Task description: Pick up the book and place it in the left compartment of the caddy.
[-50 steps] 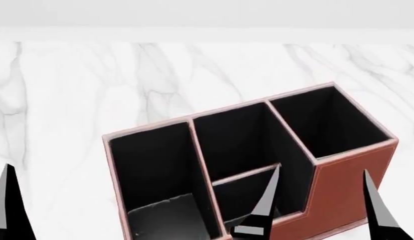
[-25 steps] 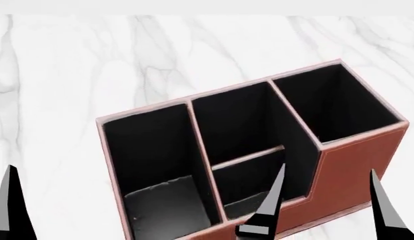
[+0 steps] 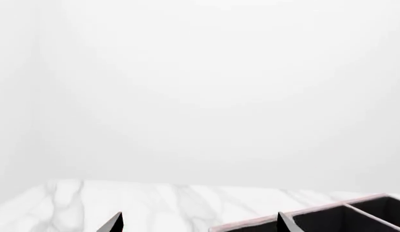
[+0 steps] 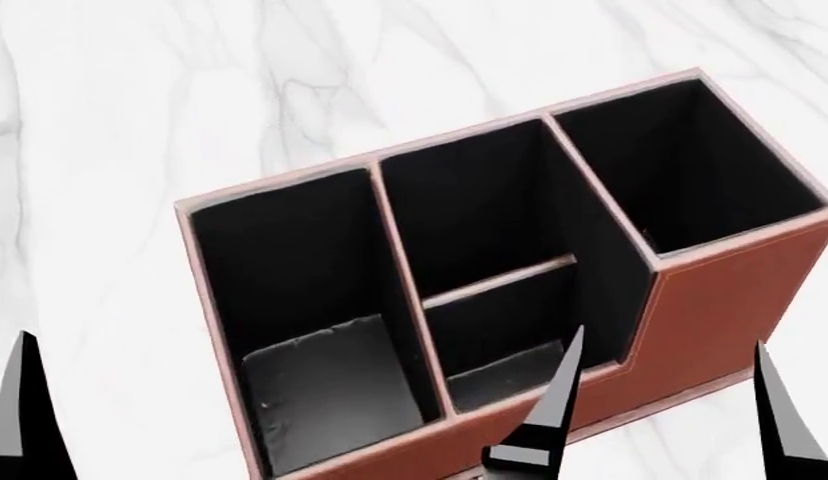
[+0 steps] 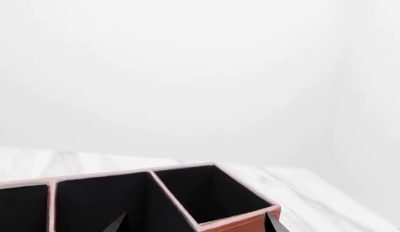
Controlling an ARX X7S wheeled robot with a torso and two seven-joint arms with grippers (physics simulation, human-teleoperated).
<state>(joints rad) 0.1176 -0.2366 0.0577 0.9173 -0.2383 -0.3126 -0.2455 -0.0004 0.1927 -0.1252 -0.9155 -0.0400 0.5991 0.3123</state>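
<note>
The caddy [image 4: 708, 310] is reddish-brown with a black lining and stands on the white marble table just in front of me. Its left compartment [image 4: 307, 300] is a long slot with a dark grey floor, and nothing shows in it. The caddy's rim also shows in the left wrist view [image 3: 316, 214] and the right wrist view [image 5: 103, 173]. My right gripper [image 4: 668, 420] is open and empty, above the caddy's near wall; it also shows in the right wrist view [image 5: 194, 223]. My left gripper [image 3: 198, 224] is open and empty, to the caddy's left. The book is out of view.
The marble table [image 4: 121, 120] stretches to the left of and behind the caddy. The taller square slot [image 4: 681, 170] is at the caddy's right end, and two small slots split by a low partition [image 4: 501, 283] are in the middle. A plain white wall is behind.
The head view has tilted down and closer: the caddy has slid up the frame and looks larger, and the far wall has left the view. Both grippers stay open.
</note>
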